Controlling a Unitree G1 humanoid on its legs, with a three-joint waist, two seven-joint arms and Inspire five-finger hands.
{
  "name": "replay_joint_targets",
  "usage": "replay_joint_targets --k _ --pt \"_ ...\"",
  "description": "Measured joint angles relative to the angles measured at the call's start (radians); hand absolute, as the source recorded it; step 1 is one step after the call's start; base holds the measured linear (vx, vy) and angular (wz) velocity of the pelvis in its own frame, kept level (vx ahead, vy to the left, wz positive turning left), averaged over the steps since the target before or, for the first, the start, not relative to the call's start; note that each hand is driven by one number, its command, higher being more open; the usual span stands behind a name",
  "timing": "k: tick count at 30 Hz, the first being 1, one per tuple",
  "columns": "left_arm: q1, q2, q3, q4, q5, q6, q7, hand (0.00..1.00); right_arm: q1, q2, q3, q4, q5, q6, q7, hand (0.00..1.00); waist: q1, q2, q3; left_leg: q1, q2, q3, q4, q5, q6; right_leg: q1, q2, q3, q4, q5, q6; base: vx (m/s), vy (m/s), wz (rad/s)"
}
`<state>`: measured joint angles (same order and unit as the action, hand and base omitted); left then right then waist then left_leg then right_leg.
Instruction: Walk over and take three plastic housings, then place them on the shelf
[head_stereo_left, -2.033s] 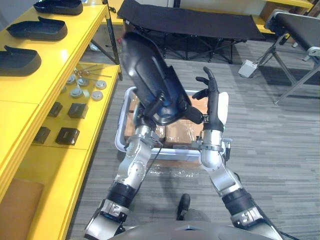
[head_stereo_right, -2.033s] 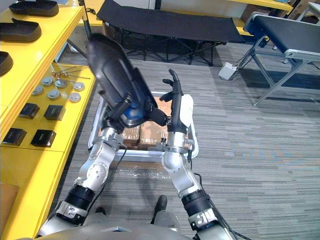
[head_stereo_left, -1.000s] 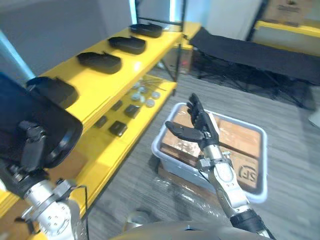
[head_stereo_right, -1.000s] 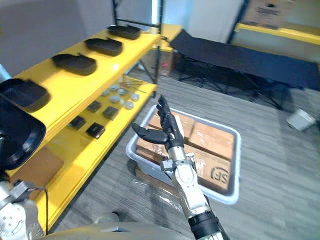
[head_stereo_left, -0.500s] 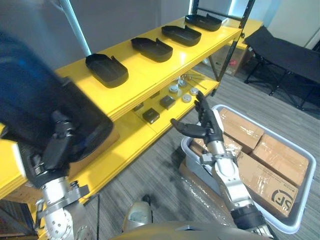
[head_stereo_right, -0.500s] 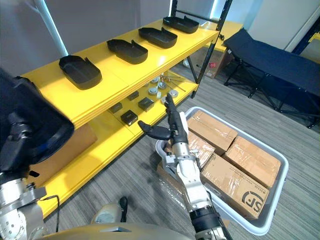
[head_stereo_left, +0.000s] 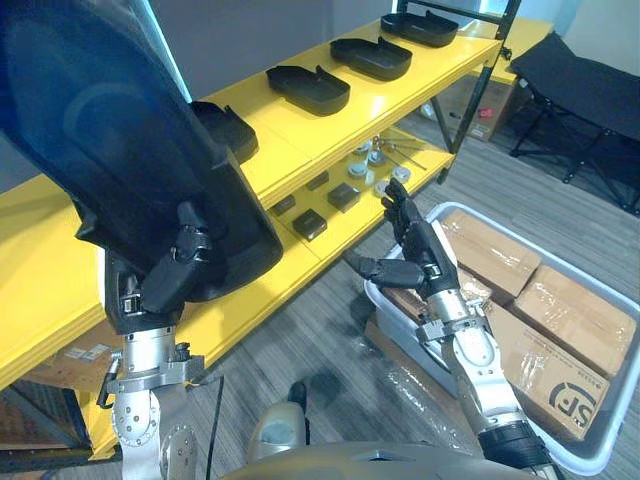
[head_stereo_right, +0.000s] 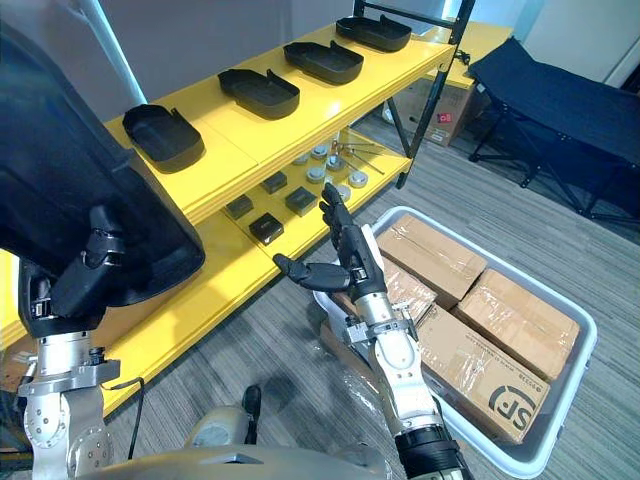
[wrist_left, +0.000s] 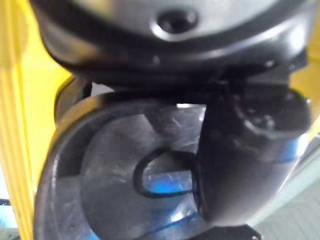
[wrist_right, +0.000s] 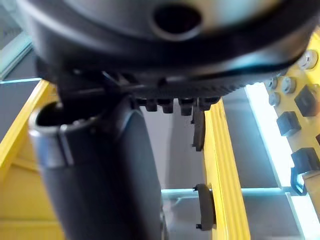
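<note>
One plastic housing (head_stereo_left: 130, 150) is riding clasped in my left hand (head_stereo_left: 175, 275), not yet placed; other housings (head_stereo_right: 260, 92) are lying on the shelf (head_stereo_right: 225, 130) ahead of it; my right hand (head_stereo_right: 350, 265) is held out in front, open, empty.

The left hand (wrist_left: 170, 60) shows as a dark bulk, its thumb (wrist_left: 240, 160) pressed against the hollow inside of a dark plastic housing (wrist_left: 100, 190). A blue gleam lies on the housing's glossy surface just beside the thumb. The yellow shelf (wrist_left: 17, 130) shows past the housing's rim.
</note>
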<state>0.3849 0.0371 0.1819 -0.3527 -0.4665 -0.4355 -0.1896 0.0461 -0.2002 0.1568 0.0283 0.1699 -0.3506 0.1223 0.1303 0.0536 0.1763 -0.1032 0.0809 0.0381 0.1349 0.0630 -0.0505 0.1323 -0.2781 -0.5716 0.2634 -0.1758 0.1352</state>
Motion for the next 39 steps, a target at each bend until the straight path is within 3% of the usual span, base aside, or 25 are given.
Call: replay_joint_targets --k 5,7,9,10,11,12,14,15,16,17,19,20,21,22,23,25,29,35,39 --pt "0.003 -0.008 0.05 0.0 -0.005 0.001 -0.02 0.0 -0.001 0.047 -0.002 -0.001 -0.002 -0.004 -0.032 1.0 0.011 -0.039 0.0 -0.04 -0.034 -0.021 0.051 -0.037 0.003 0.017 -0.031 -0.042 0.009 -0.018 0.027 0.02 0.026 0.27" --pt "0.004 -0.013 0.082 -0.001 -0.001 0.001 -0.033 0.0 -0.001 0.059 -0.009 -0.001 -0.012 -0.004 -0.076 1.0 0.021 -0.065 0.004 -0.063 -0.062 -0.014 0.156 -0.109 0.026 0.069 -0.057 -0.071 0.015 -0.025 0.083 0.14 0.11 0.47" --pt "0.006 -0.022 0.104 -0.002 0.003 0.002 -0.035 0.0 -0.003 0.059 -0.03 -0.001 -0.048 -0.005 -0.122 1.0 0.031 -0.077 -0.009 -0.068 -0.088 -0.035 0.218 -0.161 0.031 0.032 -0.114 0.003 0.186 -0.01 0.118 0.19 0.169 0.51" --pt "0.005 -0.023 0.126 -0.005 0.003 0.002 -0.032 0.0 -0.009 0.065 -0.034 -0.001 -0.048 -0.007 -0.151 1.0 0.03 -0.086 -0.014 -0.067 -0.103 -0.054 0.225 -0.177 0.04 -0.05 -0.149 0.096 0.349 0.038 0.129 0.21 0.182 0.57" --pt "0.005 -0.018 0.155 -0.007 0.007 0.003 -0.023 0.0 -0.023 0.083 -0.048 0.001 -0.048 -0.007 -0.168 1.0 0.031 -0.096 -0.017 -0.055 -0.114 -0.079 0.208 -0.181 0.048 -0.135 -0.179 0.175 0.495 0.132 0.125 0.21 0.12 0.56" --pt "0.004 -0.015 0.167 -0.007 0.006 0.004 -0.013 0.0 -0.03 0.091 -0.055 0.001 -0.048 -0.008 -0.173 1.0 0.026 -0.093 -0.015 -0.045 -0.116 -0.095 0.194 -0.178 0.054 -0.171 -0.189 0.205 0.556 0.149 0.126 0.21 -0.003 0.62" --pt "-0.002 -0.005 0.18 -0.006 0.003 0.006 0.019 0.0 -0.047 0.089 -0.072 0.001 -0.08 -0.01 -0.178 1.0 0.005 -0.075 -0.007 0.001 -0.116 -0.16 0.162 -0.177 0.061 -0.224 -0.158 0.248 0.622 0.037 0.036 0.2 -0.015 0.73" --pt "-0.017 0.007 0.186 -0.006 -0.003 0.006 0.03 0.0 -0.055 0.073 -0.08 -0.001 -0.089 -0.013 -0.175 1.0 -0.008 -0.057 -0.008 0.025 -0.106 -0.204 0.142 -0.177 0.06 -0.242 -0.097 0.269 0.547 -0.014 -0.026 0.16 -0.01 0.68" --pt "-0.026 0.013 0.186 -0.006 -0.003 0.006 0.035 0.0 -0.057 0.07 -0.085 -0.003 -0.088 -0.014 -0.174 1.0 -0.011 -0.055 -0.009 0.029 -0.104 -0.216 0.137 -0.177 0.06 -0.248 -0.079 0.28 0.513 -0.023 -0.031 0.21 -0.101 1.44" --pt "-0.1 0.048 0.173 -0.001 -0.003 0.007 0.054 0.0 -0.059 0.043 -0.126 -0.038 -0.087 -0.028 -0.173 1.0 -0.033 -0.053 -0.013 0.028 -0.104 -0.299 0.134 -0.183 0.049 -0.288 0.016 0.391 0.316 -0.032 -0.045 0.17 -0.141 1.26" --pt "-0.117 0.062 0.163 -0.001 0.005 0.008 0.077 0.0 -0.059 0.033 -0.15 -0.084 -0.035 -0.029 -0.149 1.0 -0.043 -0.059 -0.016 0.041 -0.113 -0.339 0.138 -0.194 0.023 -0.278 0.056 0.419 0.2 -0.001 -0.031 0.17 -0.207 1.14" --pt "-0.112 0.066 0.163 -0.001 0.007 0.008 0.083 0.0 -0.059 0.033 -0.151 -0.099 0.022 -0.029 -0.128 1.0 -0.041 -0.07 -0.023 0.046 -0.122 -0.348 0.14 -0.2 0.014 -0.267 0.056 0.41 0.169 0.018 -0.041 0.22 -0.305 0.73" --pt "-0.099 0.073 0.163 0.002 0.007 0.009 0.095 0.0 -0.061 0.035 -0.152 -0.133 0.114 -0.032 -0.092 1.0 -0.033 -0.11 -0.048 0.046 -0.149 -0.351 0.149 -0.219 -0.006 -0.241 0.039 0.385 0.125 0.023 -0.037 0.25 -0.35 0.42" --pt "-0.088 0.038 0.15 0.013 0.005 0.017 0.097 0.0 -0.072 0.02 -0.163 -0.143 0.173 -0.037 -0.06 1.0 -0.021 -0.07 -0.05 0.04 -0.122 -0.338 0.179 -0.234 -0.02 -0.21 0.054 0.345 0.106 0.032 -0.037 0.28 -0.377 0.75" --pt "-0.067 0.019 0.131 0.014 0.007 0.035 0.089 0.0 -0.074 0.008 -0.179 -0.151 0.228 -0.041 -0.036 1.0 -0.032 -0.031 -0.052 0.028 -0.081 -0.262 0.194 -0.236 -0.019 -0.155 0.082 0.29 0.049 0.035 -0.043 0.2 -0.267 0.69" --pt "-0.036 0.008 0.125 0.014 0.006 0.041 0.054 0.0 -0.076 0.0 -0.212 -0.149 0.281 -0.029 -0.022 1.0 -0.023 -0.003 -0.067 0.027 -0.036 -0.187 0.177 -0.224 -0.018 -0.109 0.109 0.242 -0.01 0.042 -0.057 0.15 -0.185 0.73" --pt "-0.039 -0.002 0.125 0.013 -0.013 0.042 -0.029 0.0 -0.062 0.013 -0.289 -0.148 0.308 -0.007 -0.017 1.0 -0.035 -0.004 -0.068 0.062 -0.01 0.062 0.1 -0.161 0.014 -0.021 0.104 0.149 -0.087 0.045 -0.06 0.13 -0.11 0.64" --pt "-0.041 -0.006 0.063 0.012 -0.034 0.058 -0.044 0.0 -0.039 0.088 -0.309 -0.136 0.34 0.012 0.101 1.0 -0.044 -0.017 -0.067 0.096 -0.042 0.051 -0.023 -0.095 0.013 -0.017 0.09 0.133 -0.122 0.052 -0.053 0.05 -0.01 0.14" --pt "-0.024 -0.033 0.059 0.012 -0.036 0.076 -0.049 0.0 0.007 0.122 -0.282 -0.113 0.352 0.018 0.131 1.0 -0.052 -0.019 -0.065 0.106 -0.047 0.044 -0.049 -0.082 0.012 -0.016 0.088 0.129 -0.123 0.052 -0.053 -0.01 -0.007 0.04"
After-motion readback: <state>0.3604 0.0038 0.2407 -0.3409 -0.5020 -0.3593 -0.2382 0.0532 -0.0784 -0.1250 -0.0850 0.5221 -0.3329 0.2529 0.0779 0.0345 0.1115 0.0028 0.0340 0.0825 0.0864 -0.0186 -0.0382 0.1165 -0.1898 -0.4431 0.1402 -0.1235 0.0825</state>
